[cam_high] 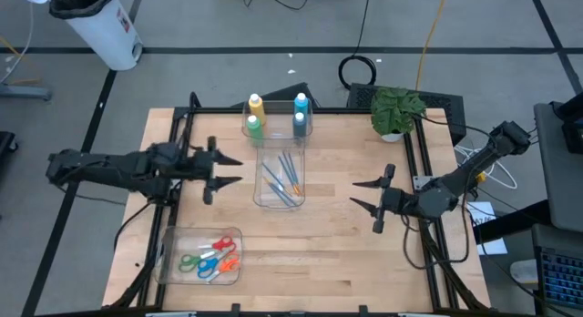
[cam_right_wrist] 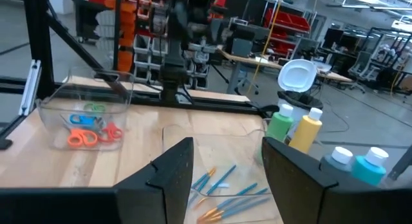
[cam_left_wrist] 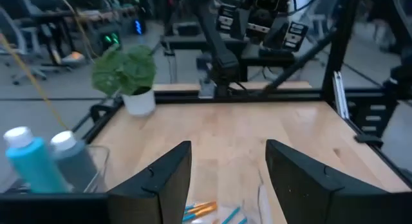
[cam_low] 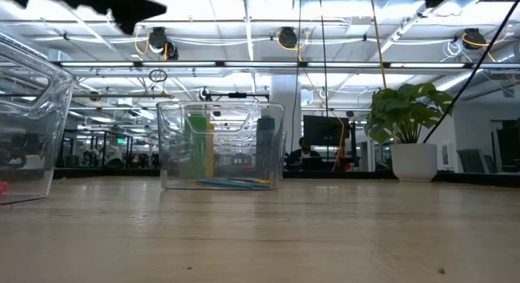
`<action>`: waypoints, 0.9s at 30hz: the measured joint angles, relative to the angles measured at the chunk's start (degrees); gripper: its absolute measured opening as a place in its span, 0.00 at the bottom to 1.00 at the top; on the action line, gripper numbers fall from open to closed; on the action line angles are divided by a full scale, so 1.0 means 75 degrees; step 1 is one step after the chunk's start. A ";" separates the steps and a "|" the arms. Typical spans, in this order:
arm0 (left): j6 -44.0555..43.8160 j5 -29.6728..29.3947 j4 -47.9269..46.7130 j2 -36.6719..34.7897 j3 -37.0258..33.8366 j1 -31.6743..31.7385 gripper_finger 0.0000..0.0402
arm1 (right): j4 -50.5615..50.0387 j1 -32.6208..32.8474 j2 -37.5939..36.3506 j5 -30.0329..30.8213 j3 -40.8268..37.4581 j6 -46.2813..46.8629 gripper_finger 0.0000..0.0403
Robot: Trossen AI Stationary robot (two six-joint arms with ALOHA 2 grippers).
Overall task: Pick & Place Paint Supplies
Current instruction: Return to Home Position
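Note:
A clear bin (cam_high: 280,200) stands at the table's middle. Several thin brushes (cam_high: 284,178) with blue and orange handles lie flat on its floor. In another clear bin just beyond it stand the yellow (cam_high: 256,105), green (cam_high: 253,126), light blue (cam_high: 301,104) and grey-blue (cam_high: 299,122) white-capped bottles, upright. My left gripper (cam_high: 232,169) hovers open just left of the bin, pointing level toward it; its wrist view shows the brushes (cam_left_wrist: 206,211) below the open fingers. My right gripper (cam_high: 360,194) hovers open to the bin's right, pointing at it, with the brushes (cam_right_wrist: 225,185) ahead of its fingers.
A third clear bin (cam_high: 202,256) with coloured scissors sits at the near left of the table. A potted plant (cam_high: 396,110) stands at the far right corner. Black frame rails run along the table's left and right edges. Bare wood lies between the bin and my right gripper.

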 joint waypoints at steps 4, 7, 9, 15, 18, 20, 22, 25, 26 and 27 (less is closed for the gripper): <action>-0.0207 -0.0512 0.0699 -0.1300 -0.1279 -0.0122 0.52 | -0.0634 0.0006 -0.0602 0.0000 0.0000 0.0029 0.44; -0.0409 -0.0747 0.0959 -0.2107 -0.2014 -0.0203 0.52 | -0.1267 0.0006 -0.1037 -0.0001 0.0000 0.0176 0.44; -0.0532 -0.0805 0.1041 -0.2556 -0.2365 -0.0249 0.52 | -0.1715 0.0005 -0.1318 -0.0016 0.0000 0.0371 0.44; -0.0674 -0.0812 0.1106 -0.3400 -0.3013 -0.0396 0.52 | -0.2279 0.0003 -0.2213 -0.0020 -0.0406 0.0703 0.43; -0.0682 -0.0817 0.1100 -0.3520 -0.3146 -0.0465 0.52 | -0.2285 0.0003 -0.2742 0.0024 -0.0826 0.0678 0.44; -0.0688 -0.0818 0.1104 -0.3529 -0.3184 -0.0509 0.52 | -0.2276 0.0003 -0.3133 0.0204 -0.1082 0.0674 0.44; -0.0681 -0.0818 0.1107 -0.3527 -0.3212 -0.0555 0.52 | -0.2276 0.0000 -0.3540 0.0298 -0.1335 0.0679 0.44; -0.0548 -0.0818 0.1333 -0.3524 -0.3326 -0.0607 0.52 | -0.2274 0.0000 -0.4121 0.0415 -0.1653 0.0679 0.43; -0.0512 -0.0818 0.1547 -0.3526 -0.3402 -0.0627 0.52 | -0.2271 0.0000 -0.4325 0.0402 -0.1756 0.0680 0.43; -0.0465 -0.0818 0.1724 -0.3528 -0.3472 -0.0650 0.52 | -0.2271 0.0000 -0.4507 0.0388 -0.1849 0.0682 0.43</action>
